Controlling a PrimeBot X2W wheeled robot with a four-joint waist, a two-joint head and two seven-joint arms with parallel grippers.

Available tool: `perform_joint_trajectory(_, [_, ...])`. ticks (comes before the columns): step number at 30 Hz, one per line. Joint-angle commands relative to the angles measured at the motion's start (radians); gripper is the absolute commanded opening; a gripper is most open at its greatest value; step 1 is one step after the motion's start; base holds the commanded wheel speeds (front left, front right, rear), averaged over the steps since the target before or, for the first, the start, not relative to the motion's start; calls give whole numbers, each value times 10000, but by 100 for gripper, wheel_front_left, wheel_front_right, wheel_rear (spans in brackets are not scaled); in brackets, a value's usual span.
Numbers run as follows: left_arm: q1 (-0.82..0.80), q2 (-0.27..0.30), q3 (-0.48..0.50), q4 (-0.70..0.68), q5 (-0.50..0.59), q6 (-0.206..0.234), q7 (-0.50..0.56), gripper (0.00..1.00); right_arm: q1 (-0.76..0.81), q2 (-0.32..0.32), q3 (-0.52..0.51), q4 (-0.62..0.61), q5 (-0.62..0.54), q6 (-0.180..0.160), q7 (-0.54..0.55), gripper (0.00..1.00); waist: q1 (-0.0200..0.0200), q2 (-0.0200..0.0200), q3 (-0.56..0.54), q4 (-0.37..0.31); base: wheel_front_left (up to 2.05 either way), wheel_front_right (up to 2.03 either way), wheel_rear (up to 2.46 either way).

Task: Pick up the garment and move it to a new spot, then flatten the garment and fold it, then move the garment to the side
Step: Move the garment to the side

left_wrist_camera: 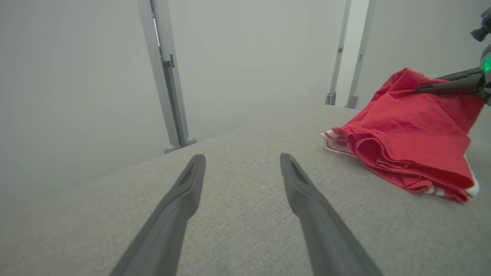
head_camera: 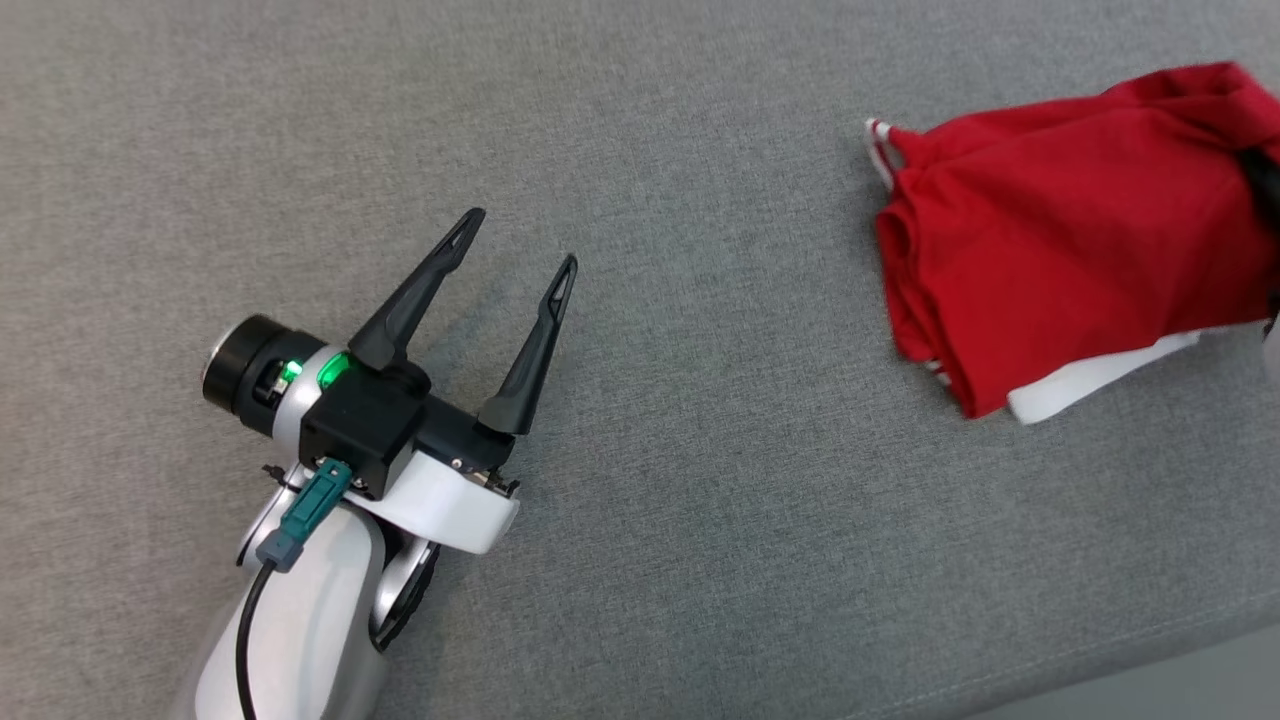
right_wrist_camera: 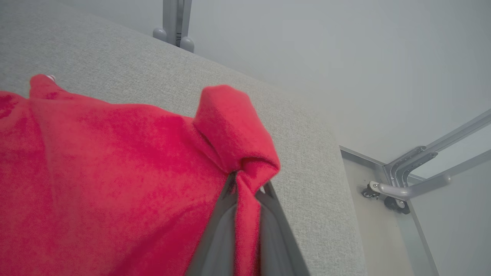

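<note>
Cloth comes to a single piece: one red knit garment with white striped trim (head_camera: 1070, 230), gathered into a loose bundle of several layers. It lies on the grey fabric-covered table (head_camera: 700, 500), by the table's right edge. Its long axis runs crosswise, from the middle of the table toward the right edge. The striped trim end (head_camera: 880, 140) points toward the table's middle, and a white layer (head_camera: 1090, 380) shows under the near side.

Two pincers are in sight. The right pincer (right_wrist_camera: 248, 188) has its dark fingers pressed together on a fold of the garment's right end, and a knob of red cloth bulges above the fingertips. That end is raised off the table while the rest rests on it.

The left pincer (head_camera: 522, 240) is spread wide and holds nothing. It sits low over the table's left half, well apart from the garment, fingers pointing toward the far edge.

Beyond the far edge stand grey metal uprights, one thick (left_wrist_camera: 165, 76) and two thin (left_wrist_camera: 345, 57). Past the table's right corner a grey metal frame on a dark castor (right_wrist_camera: 395, 191) sits on the floor.
</note>
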Motion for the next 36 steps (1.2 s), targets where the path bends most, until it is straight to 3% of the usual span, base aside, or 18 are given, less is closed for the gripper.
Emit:
perform_joint_trajectory(1, [-415,137,-131,-267,80,-44,101,100,-411,-178,-166,179,-63,-7,-178,0,0,0,835,-424,0,0,0])
perform_joint_trajectory(9, [-1134,335,-590,-992,-5,-74,384,100,-1422,-933,-1228,1568,-1222,-9,-439,0,0,0,1473,-381,0,0,0])
perform_joint_trajectory(16, [-1268,318,-492,-1517,-274,-16,525,100,-1825,-486,-2387,2761,-2914,-9,-314,0,0,0,1725,-305,0,0,0])
perform_joint_trajectory(25, [-1175,398,-552,-1679,-336,47,595,100,-2167,-98,-3437,3409,-4213,-9,-509,0,0,0,1792,-179,0,0,0])
perform_joint_trajectory(26, [-1171,398,-562,-1673,-346,56,587,100,-2188,-14,-3588,3446,-4313,-9,-556,31,0,0,1785,-163,0,0,0])
perform_joint_trajectory(27, [-1165,401,-568,-1658,-358,67,583,100,-2179,37,-3676,3440,-4440,-9,-609,79,0,0,1768,-147,0,0,0])
perform_joint_trajectory(28, [-1154,401,-580,-1637,-374,75,571,100,-2173,118,-3824,3499,-4439,-9,-624,100,0,0,1739,-131,0,0,0])
perform_joint_trajectory(36, [-921,336,-638,-1301,-518,186,382,100,-2057,528,-4406,3489,-4971,-9,-765,100,0,0,1117,23,0,0,0])
